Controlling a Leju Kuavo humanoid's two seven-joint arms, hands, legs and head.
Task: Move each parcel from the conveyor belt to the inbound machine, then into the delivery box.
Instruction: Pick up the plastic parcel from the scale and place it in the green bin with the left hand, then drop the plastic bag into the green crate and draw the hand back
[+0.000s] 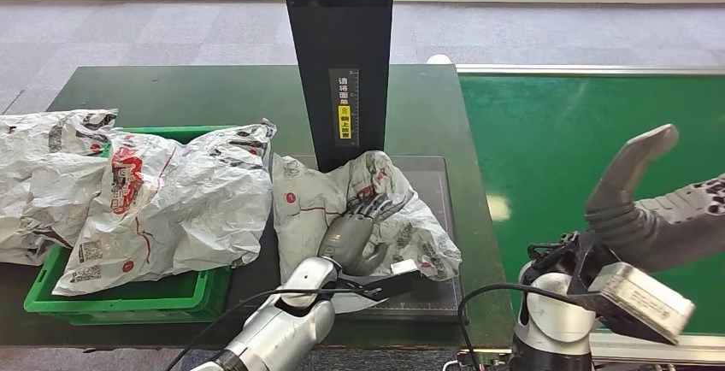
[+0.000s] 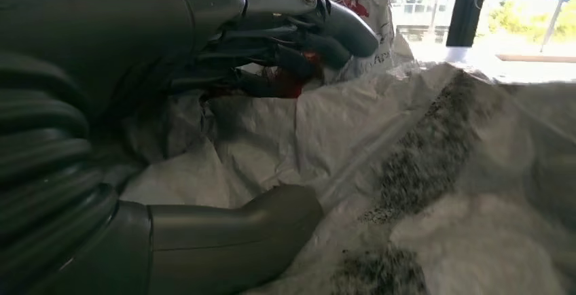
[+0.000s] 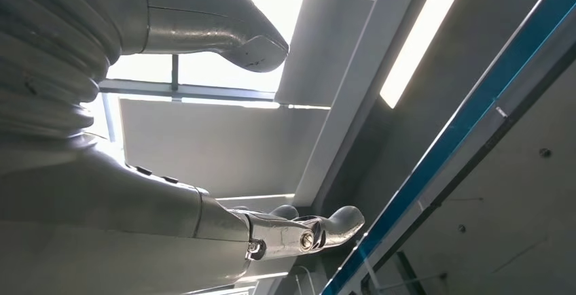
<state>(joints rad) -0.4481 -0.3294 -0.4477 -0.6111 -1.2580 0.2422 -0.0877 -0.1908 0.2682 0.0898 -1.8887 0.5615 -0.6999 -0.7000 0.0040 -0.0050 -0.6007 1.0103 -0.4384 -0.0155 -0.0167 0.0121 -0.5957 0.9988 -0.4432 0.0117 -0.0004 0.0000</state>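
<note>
We found the left hand (image 1: 353,232) resting on the crumpled white plastic parcel (image 1: 376,213), fingers curled into its folds and gripping it. That parcel lay on the dark scanner plate (image 1: 440,185) of the black inbound machine (image 1: 338,55), on the dark green desk (image 1: 197,93). The right hand (image 1: 637,204) was raised over the green conveyor belt (image 1: 590,123), fingers spread, holding nothing. Two more white parcels (image 1: 171,200) overlapped the green plastic delivery box (image 1: 120,298).

The head view looks forward and down from high on the robot over the table (image 1: 214,89), the belt (image 1: 598,132) and both arms. The left wrist view sits close behind the left hand (image 2: 272,50), almost against the parcel (image 2: 407,172), which the head view shares (image 1: 376,209). The right wrist view faces up, past the right hand (image 3: 224,37), at the ceiling (image 3: 475,206).
</note>
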